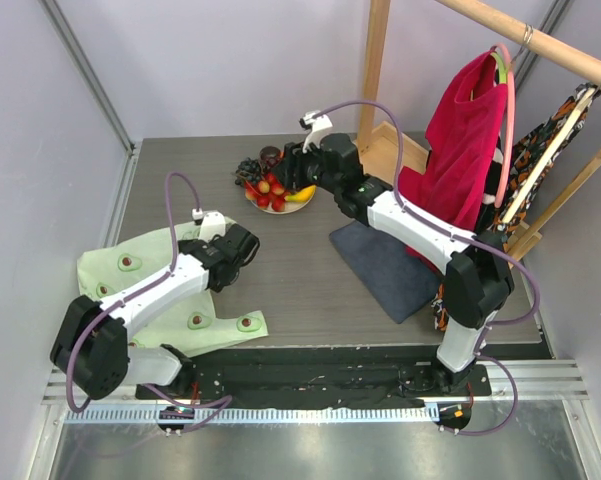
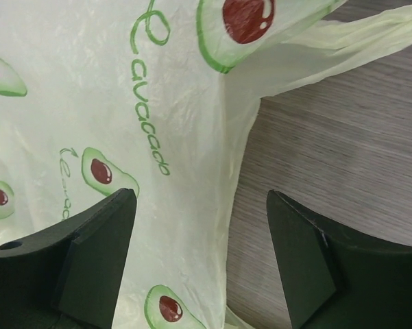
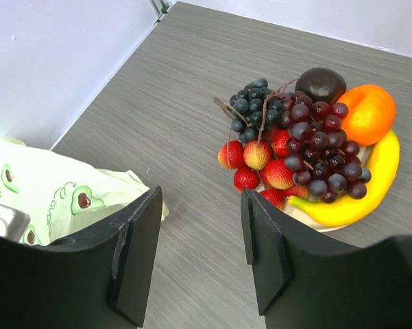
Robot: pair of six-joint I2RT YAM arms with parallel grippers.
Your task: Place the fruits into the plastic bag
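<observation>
The left claw point(image 2: 199, 205) fills the foreground of its wrist view, its two black fingers spread wide with nothing between them. Just beneath lies the plastic bag point(image 2: 89, 103), flat and crumpled on the desk point(image 2: 343, 151). The bag's edge runs up through the gap, so one finger hangs over the film and the other over bare wood. Farther off, a handle loop point(image 2: 370, 31) trails away to the upper right.

The step in hand looks like taking hold of the bag so that its mouth can be opened. To do that well, the claw should probably come straight down on that edge and pinch one layer only. Closing on both layers would keep the mouth shut. The film is thin and will likely slide and bunch, so a slow close seems wise.

The right claw point(image 3: 200, 199) is also open and empty, hanging above bare desk. The fruits point(image 3: 308, 144) lie ahead of it and to one side, heaped on a plate point(image 3: 298, 214), not between its fingers. The strawberries point(image 3: 260, 161) are closest, then the grape bunch point(image 3: 322, 144) and the banana point(image 3: 370, 185). The orange point(image 3: 370, 113) and a dark round fruit point(image 3: 320, 83) sit at the back. From above, plate and bag lie close together, with a small gap between.
</observation>
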